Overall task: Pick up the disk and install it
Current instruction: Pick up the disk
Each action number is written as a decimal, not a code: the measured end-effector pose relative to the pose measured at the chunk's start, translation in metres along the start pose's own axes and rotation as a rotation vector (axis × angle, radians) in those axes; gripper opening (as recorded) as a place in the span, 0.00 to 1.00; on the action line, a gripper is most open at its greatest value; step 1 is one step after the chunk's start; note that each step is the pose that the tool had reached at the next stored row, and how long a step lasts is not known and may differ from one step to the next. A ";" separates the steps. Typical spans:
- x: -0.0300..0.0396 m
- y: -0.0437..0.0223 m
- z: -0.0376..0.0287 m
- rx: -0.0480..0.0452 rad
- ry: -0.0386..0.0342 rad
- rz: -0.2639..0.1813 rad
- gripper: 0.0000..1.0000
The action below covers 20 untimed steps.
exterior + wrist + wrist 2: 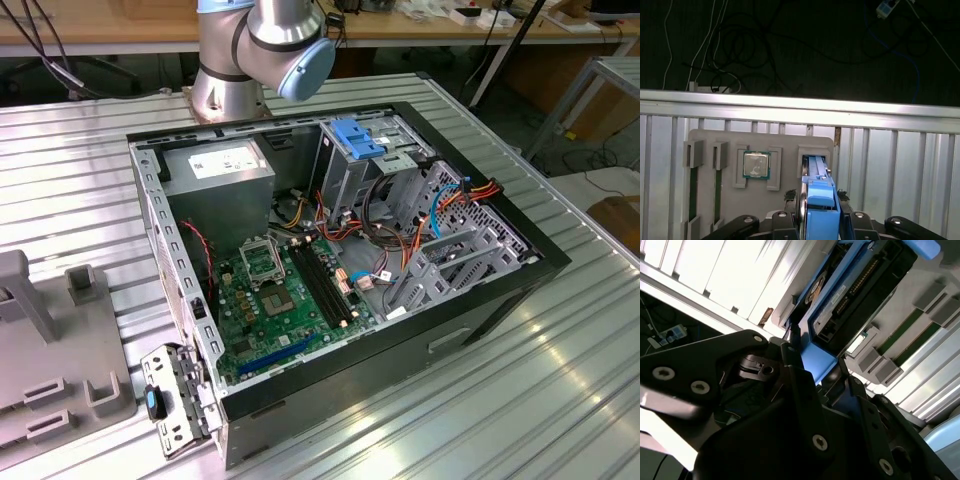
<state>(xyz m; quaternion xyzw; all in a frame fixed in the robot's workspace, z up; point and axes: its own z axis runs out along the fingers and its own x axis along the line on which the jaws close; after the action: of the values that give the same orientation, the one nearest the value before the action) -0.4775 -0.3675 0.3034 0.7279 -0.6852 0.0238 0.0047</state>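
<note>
Here, on the grey tray (785,140) lying on the ribbed desk (900,170), memory sticks (692,192) fill the end slots, a processor (756,165) sits mid-tray, and the disk (820,202) stands on edge in the opposite end slot, the fingers (788,226) closed against its blue frame.

Overhead light fills the exterior view evenly, leaving a soft sheen on the ribbed metal table (560,380). In the second wrist view its slats glare white; the gripper (817,360) is a near-black silhouette.
</note>
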 end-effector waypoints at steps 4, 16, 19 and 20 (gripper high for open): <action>0.0000 0.0000 0.0000 0.0000 0.0000 0.000 0.42; 0.0049 0.0003 0.0004 0.0001 -0.0001 0.000 0.42; 0.0050 0.0003 0.0005 0.0000 0.0000 0.000 0.42; 0.0050 0.0003 0.0008 0.0000 -0.0001 0.000 0.42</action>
<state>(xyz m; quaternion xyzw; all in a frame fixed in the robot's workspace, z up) -0.4775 -0.3725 0.3028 0.7279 -0.6852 0.0238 0.0047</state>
